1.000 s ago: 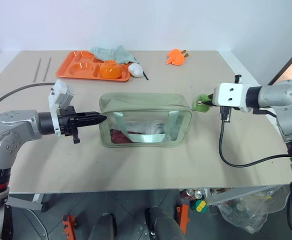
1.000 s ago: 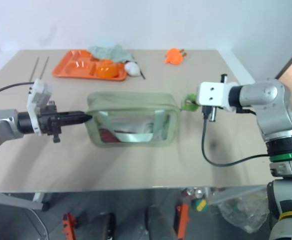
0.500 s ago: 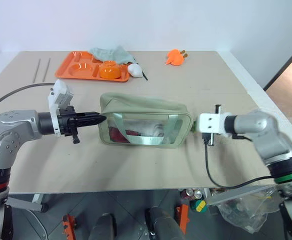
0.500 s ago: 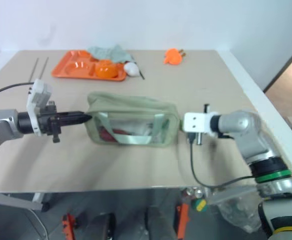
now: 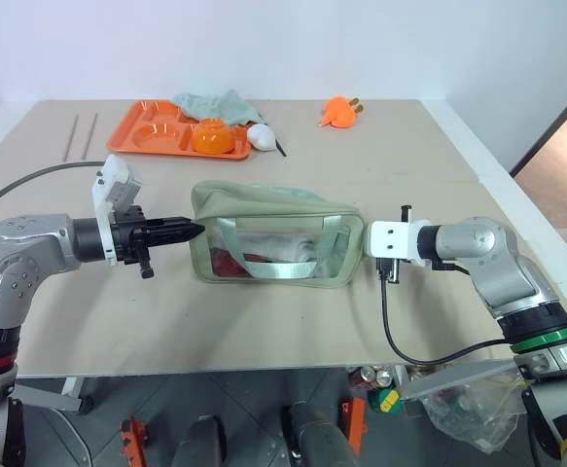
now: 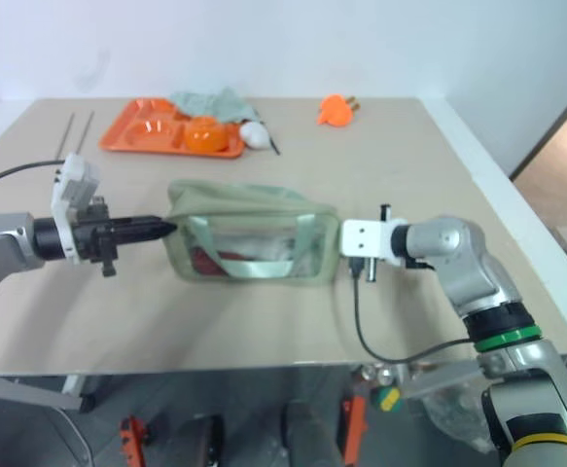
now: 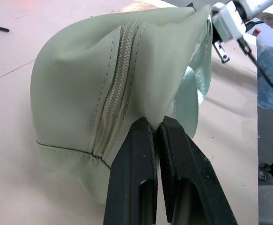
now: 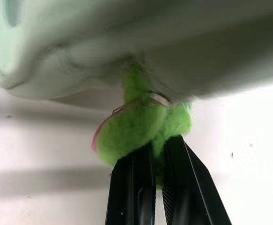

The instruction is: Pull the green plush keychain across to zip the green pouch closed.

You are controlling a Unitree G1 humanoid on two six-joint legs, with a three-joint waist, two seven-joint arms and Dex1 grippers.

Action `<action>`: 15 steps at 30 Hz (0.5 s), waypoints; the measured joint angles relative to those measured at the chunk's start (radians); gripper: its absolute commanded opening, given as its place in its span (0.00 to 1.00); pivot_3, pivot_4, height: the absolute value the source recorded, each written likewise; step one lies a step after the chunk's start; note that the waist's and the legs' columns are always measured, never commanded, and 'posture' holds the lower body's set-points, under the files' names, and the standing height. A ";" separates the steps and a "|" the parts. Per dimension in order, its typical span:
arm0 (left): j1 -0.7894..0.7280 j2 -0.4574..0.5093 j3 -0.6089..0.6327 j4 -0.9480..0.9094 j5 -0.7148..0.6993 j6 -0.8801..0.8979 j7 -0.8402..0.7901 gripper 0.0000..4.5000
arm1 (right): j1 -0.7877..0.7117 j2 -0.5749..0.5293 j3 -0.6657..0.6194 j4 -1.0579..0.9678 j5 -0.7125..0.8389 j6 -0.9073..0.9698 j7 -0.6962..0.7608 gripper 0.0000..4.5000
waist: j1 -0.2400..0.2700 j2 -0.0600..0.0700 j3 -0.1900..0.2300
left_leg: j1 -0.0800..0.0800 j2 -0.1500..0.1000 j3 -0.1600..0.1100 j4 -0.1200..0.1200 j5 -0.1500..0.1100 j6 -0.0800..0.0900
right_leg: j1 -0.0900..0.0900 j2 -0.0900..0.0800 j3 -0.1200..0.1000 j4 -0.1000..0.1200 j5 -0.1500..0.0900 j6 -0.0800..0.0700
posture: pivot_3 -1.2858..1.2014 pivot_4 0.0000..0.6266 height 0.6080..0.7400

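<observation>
The green pouch (image 5: 273, 238) lies mid-table, its top zipper (image 7: 113, 89) running lengthwise and closed at the near end in the left wrist view. My left gripper (image 7: 156, 129) is shut on a fold of fabric at the pouch's left end (image 5: 197, 231). The green plush keychain (image 8: 136, 126), lime with a pink bit, hangs from a metal ring at the pouch's right end. My right gripper (image 8: 157, 145) is pinched on the keychain's lower part. From the head views the right fingers are hidden behind the white wrist block (image 5: 385, 238), low and close against the pouch.
At the back left, an orange tray (image 5: 152, 131) holds an orange bowl (image 5: 213, 136), with a pale teal cloth (image 5: 210, 100) and a white object (image 5: 263, 135) beside it. An orange plush toy (image 5: 338, 112) sits at the back. Two thin rods (image 5: 81, 134) lie far left.
My right gripper has come down and leftward with the keychain, ending close against the pouch's right end, which has slumped lower. The left gripper has stayed put.
</observation>
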 measured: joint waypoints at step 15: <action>0.016 -0.003 0.121 0.046 -0.057 0.018 0.044 0.99 | 0.058 -0.142 -0.227 -0.076 0.345 0.366 0.225 0.92 | 0.004 0.000 0.000 | 0.000 -0.001 -0.001 0.000 0.000 0.000 | 0.000 -0.001 -0.001 0.000 -0.001 0.000 | 0.52 0.24 1.00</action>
